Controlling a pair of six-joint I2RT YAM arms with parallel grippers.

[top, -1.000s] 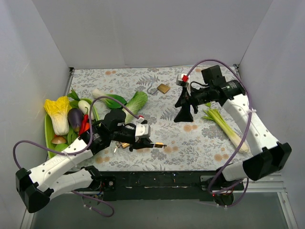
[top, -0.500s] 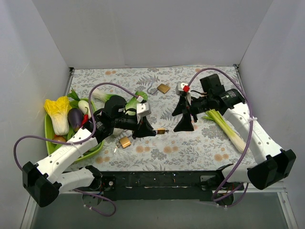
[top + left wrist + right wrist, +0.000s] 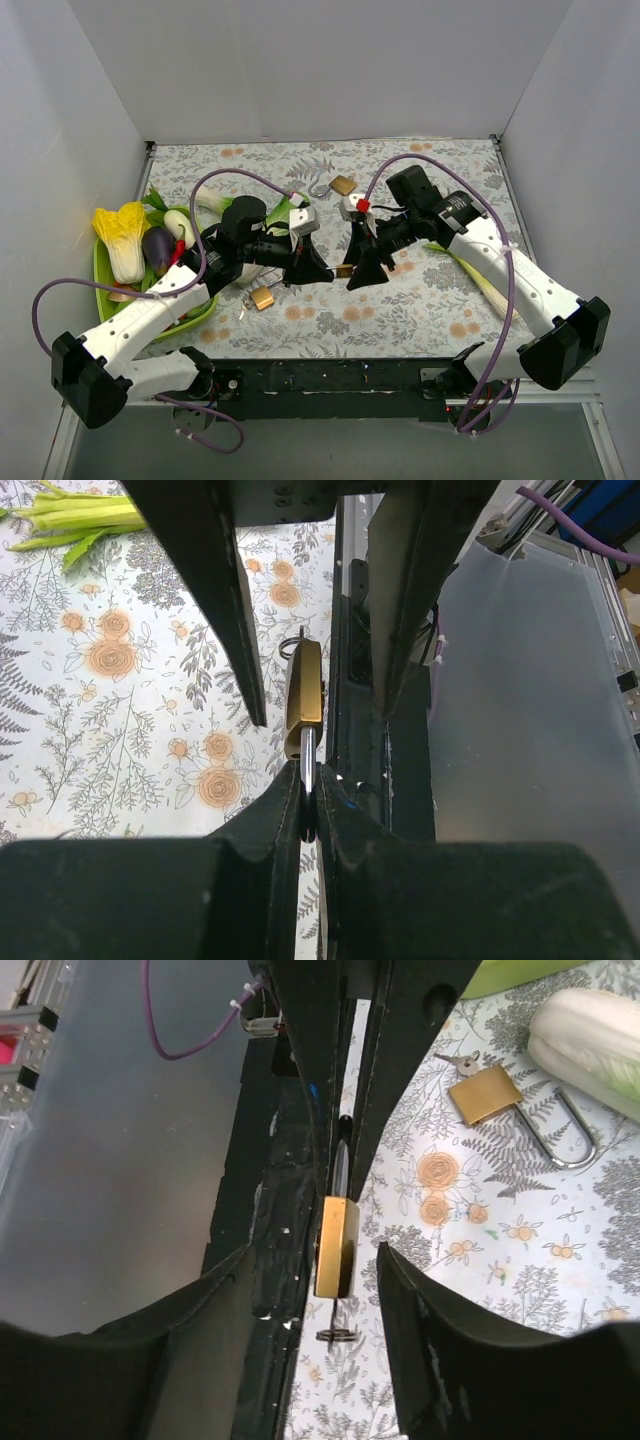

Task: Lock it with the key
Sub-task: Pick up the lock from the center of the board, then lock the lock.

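Pinching a silver bit [image 3: 305,752] tight in the left gripper [image 3: 306,782], with the gold padlock [image 3: 305,695] stuck on it just past the fingertips; hard to tell if that bit is the key. Closing the right gripper [image 3: 312,1260], one finger on each side of the padlock, not touching it.

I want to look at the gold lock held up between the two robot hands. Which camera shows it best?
The right wrist view: the held padlock sits mid-picture, close and sharp, with its key ring showing at one end. The left wrist view shows it close too, one end pinched between fingers. The top view shows only a small gold speck.
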